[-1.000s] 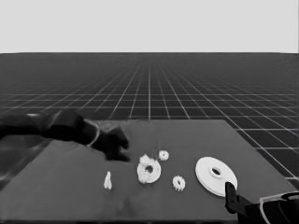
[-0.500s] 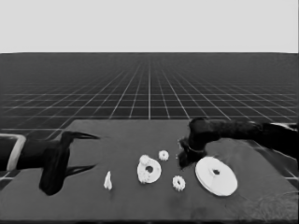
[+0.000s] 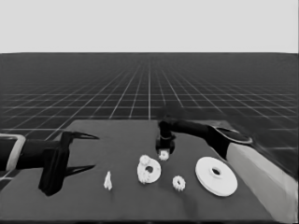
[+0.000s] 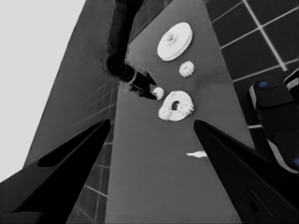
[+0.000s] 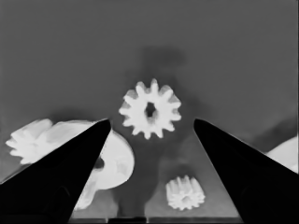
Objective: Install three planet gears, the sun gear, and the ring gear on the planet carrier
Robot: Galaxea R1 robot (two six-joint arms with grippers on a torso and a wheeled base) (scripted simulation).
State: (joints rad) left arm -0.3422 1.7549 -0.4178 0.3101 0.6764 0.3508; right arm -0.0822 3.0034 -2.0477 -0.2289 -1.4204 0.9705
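We see a dark surface (image 3: 117,200) set on a gridded floor (image 3: 93,93) under a pale band. The right claw (image 3: 164,148) hangs over a gear (image 3: 163,155) near the surface's middle, its fingers spread to either side of it without touching. The smaller round part (image 3: 149,171) lies just beside, with two gears on it; another gear (image 3: 179,183) sits near it. The larger round part (image 3: 216,176) lies toward the right end. A thin white piece (image 3: 108,181) lies left. The left claw (image 3: 77,151) waits spread wide over the left end.
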